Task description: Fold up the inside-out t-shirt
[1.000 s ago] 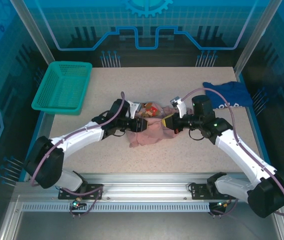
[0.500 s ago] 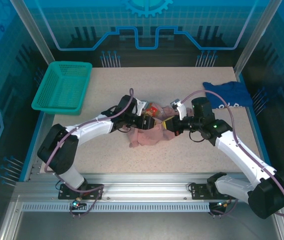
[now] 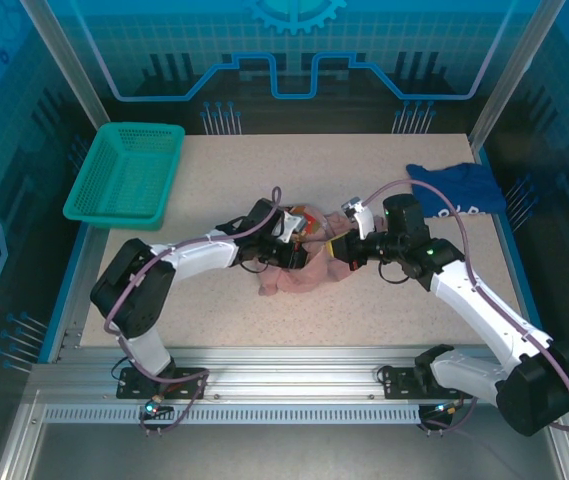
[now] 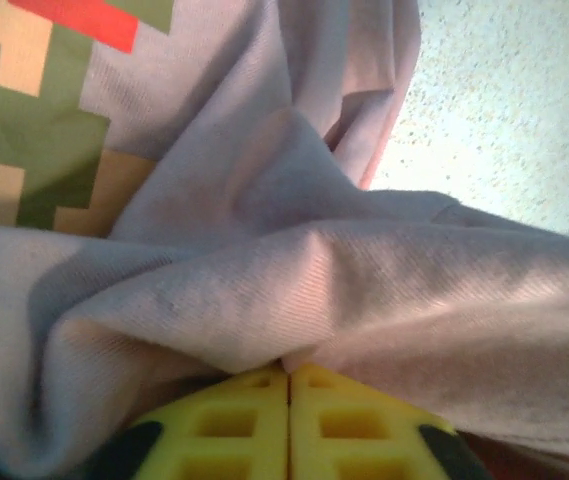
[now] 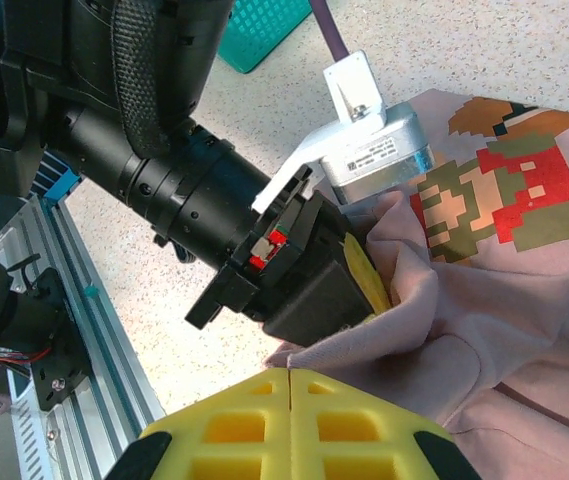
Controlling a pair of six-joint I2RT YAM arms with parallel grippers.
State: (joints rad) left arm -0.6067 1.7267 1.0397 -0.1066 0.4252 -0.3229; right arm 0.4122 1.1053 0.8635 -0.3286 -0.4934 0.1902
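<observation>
At mid-table, between the two arms, the inside-out t-shirt (image 3: 294,272) lies as a crumpled pink heap, with its pixel print (image 5: 494,190) turned up on the far side. We see the left gripper (image 4: 287,374) with its jaws pressed together on a ridge of the cloth, the creases running straight into the tips. The right gripper (image 5: 290,374) is likewise closed. A pink edge meets its tips and we take it to be pinched there, though the view is too close to be sure how much cloth is caught. The two grippers sit just beside each other over the heap. We judge that no fold has been made yet, and that the step in hand is taking two holds so the shirt can be opened out. The next move calls for opening the left gripper, and then the right. The shirt has still to be laid flat on the table (image 3: 214,300).
</observation>
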